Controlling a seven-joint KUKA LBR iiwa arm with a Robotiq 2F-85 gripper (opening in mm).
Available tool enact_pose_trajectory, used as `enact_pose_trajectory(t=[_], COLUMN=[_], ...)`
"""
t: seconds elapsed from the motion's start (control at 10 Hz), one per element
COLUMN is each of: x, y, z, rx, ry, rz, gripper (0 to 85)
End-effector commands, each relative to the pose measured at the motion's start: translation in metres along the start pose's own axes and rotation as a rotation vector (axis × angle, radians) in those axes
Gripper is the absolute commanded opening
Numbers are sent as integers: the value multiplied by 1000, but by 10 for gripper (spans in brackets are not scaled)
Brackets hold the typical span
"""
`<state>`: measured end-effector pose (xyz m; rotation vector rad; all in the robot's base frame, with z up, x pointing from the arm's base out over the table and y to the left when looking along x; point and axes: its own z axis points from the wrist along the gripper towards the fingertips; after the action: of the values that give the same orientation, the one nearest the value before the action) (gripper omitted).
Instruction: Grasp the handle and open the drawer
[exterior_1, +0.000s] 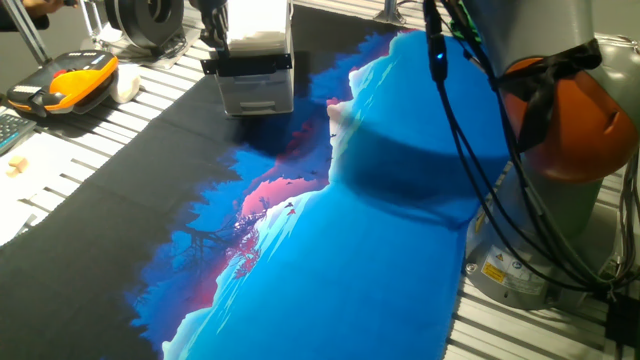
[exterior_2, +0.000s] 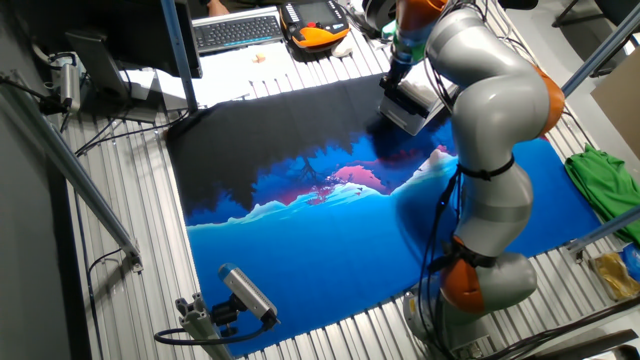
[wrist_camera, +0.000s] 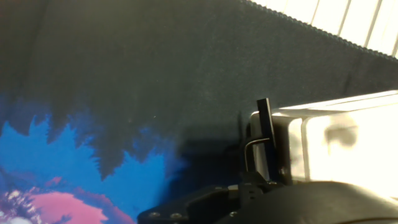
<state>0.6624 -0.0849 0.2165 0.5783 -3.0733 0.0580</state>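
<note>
I am seeing the cabinet (exterior_1: 255, 75) sitting on the mat (exterior_1: 330, 250) near its far edge, handle (exterior_1: 248, 64) lying across the drawer (exterior_1: 256, 93) front. The case (exterior_1: 62, 82) is lying left of the cabinet, off the mat. The gripper (exterior_1: 212, 30) is hanging over the cabinet's left top.

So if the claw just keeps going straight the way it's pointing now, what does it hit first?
Most likely the handle: in the hand view the black bar sits right ahead of the claw, on the front of the drawer. Depth is unclear, and the claw may already be touching it.

Black handle (exterior_1: 249, 63) fronts grey drawer (exterior_1: 256, 92).
</note>
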Motion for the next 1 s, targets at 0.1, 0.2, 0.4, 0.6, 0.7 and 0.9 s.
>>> enact_pose_trajectory(t=[0.1, 0.2, 0.4, 0.6, 0.7, 0.9], x=[0, 0, 0, 0, 0, 0], y=[0, 0, 0, 0, 0, 0], z=[0, 0, 0, 0, 0, 0], rx=[-4, -28, -26, -11, -36, -54], ry=[13, 5, -19, -46, -48, -51], rz=[10, 30, 65, 112, 120, 152], gripper=[0, 0, 0, 0, 0, 0])
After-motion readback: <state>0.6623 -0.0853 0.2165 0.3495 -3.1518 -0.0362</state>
